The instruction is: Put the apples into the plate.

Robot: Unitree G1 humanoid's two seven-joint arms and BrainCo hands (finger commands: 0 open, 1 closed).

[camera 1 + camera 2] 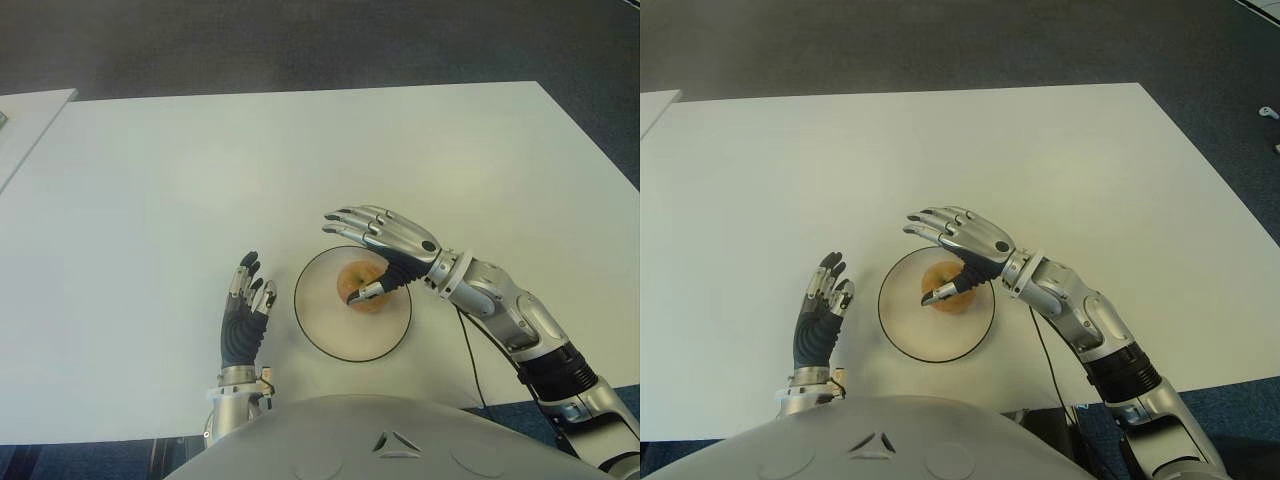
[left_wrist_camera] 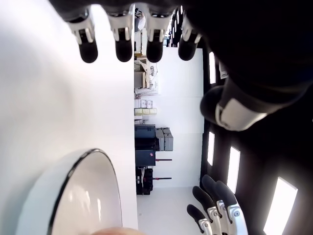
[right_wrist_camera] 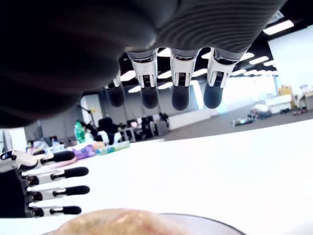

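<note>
Apple [image 1: 362,285] sits in the plate [image 1: 322,330]; your right hand [image 1: 385,240] hovers over it, fingers spread and holding nothing.

You look to be at the release step: only the thumb comes near the fruit, and whether it touches is hard to tell. Next, lift that hand straight up without nudging the apple. Your left hand [image 1: 245,308] shows just left of the plate, open. No other apple is visible on the table [image 1: 300,160].
</note>
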